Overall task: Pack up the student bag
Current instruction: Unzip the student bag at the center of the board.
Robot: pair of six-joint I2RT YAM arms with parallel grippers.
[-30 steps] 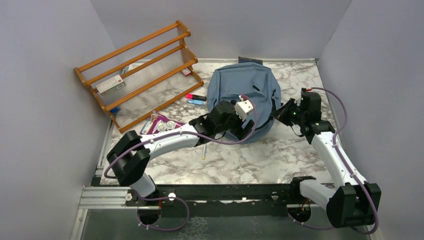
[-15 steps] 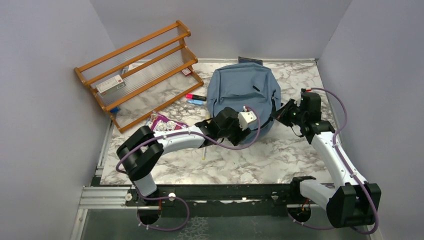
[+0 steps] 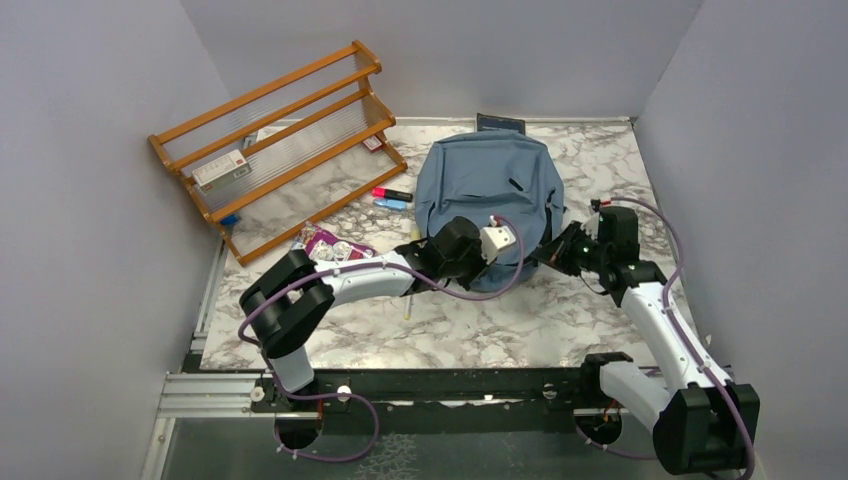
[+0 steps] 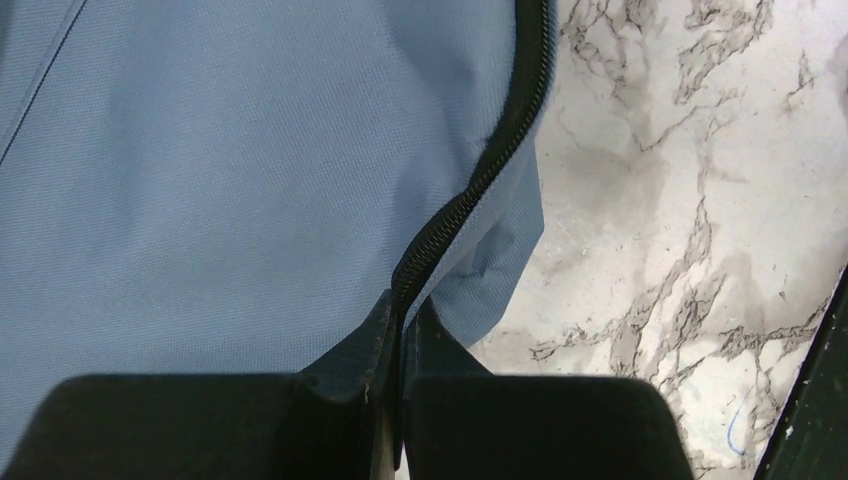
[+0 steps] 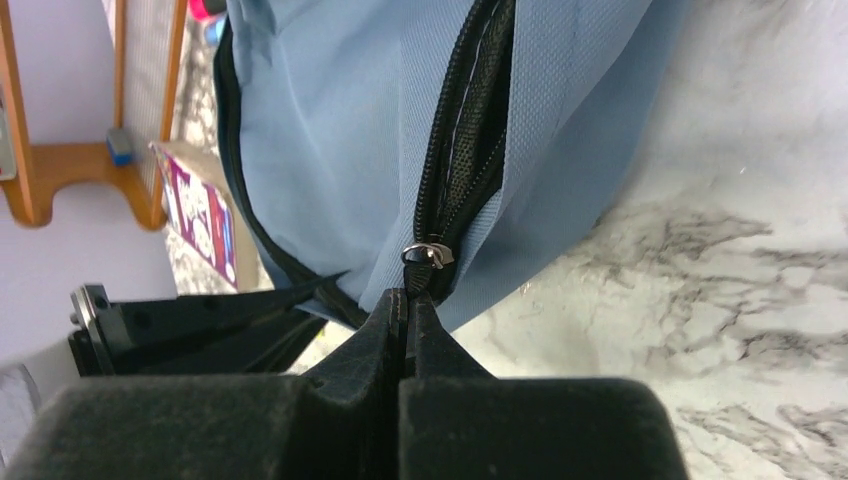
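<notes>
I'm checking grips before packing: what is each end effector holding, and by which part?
The left end effector pinches the student bag at its zipper edge; the right end effector appears to pinch the bag's zipper pull.

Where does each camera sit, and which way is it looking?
Top external: high up behind the arms, looking down on the marble table, the student bag and the wooden rack; both arms show whole.
Left wrist: on the left arm, looking along the left tool, shut on the bag's black zipper.
Right wrist: on the right arm, looking along the right tool, pinching the zip pull.
Shared: both wrist views show the blue bag, its zipper and the marble.
</notes>
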